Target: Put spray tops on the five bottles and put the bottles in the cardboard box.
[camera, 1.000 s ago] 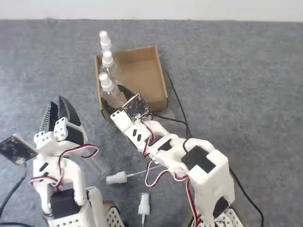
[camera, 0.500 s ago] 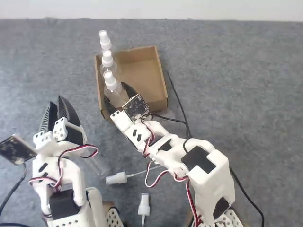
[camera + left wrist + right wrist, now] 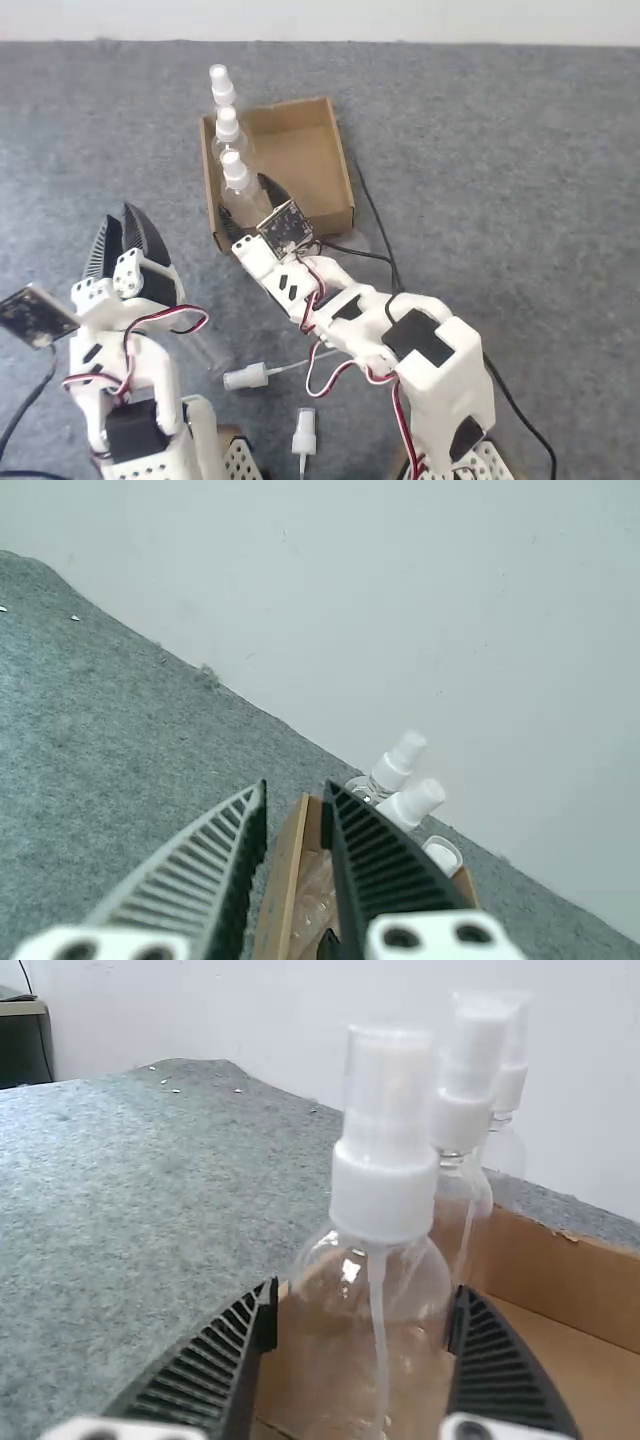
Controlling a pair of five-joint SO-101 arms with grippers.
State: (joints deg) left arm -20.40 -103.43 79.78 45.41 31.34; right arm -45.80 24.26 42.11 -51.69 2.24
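Observation:
The open cardboard box [image 3: 300, 160] sits on the grey carpet. Two clear bottles with white spray tops [image 3: 228, 125] stand in a row along its left wall. My right gripper [image 3: 256, 196] is at the box's front left corner, part open around a third capped bottle [image 3: 234, 172], which stands upright. In the right wrist view this bottle [image 3: 375, 1290] fills the gap between the black fingers [image 3: 215, 1360], with the other two bottles [image 3: 470, 1120] behind it. My left gripper [image 3: 120, 215] is raised at the near left, nearly shut and holding nothing [image 3: 295, 790].
Two loose spray tops lie on the carpet between the arm bases, one with its tube out [image 3: 248, 377] and one nearer the front [image 3: 304, 432]. A clear uncapped bottle [image 3: 207, 350] lies partly hidden beside the left arm. Black cables [image 3: 375, 225] trail right of the box.
My right gripper has opened around its bottle by the box's left wall. The left arm has stayed still.

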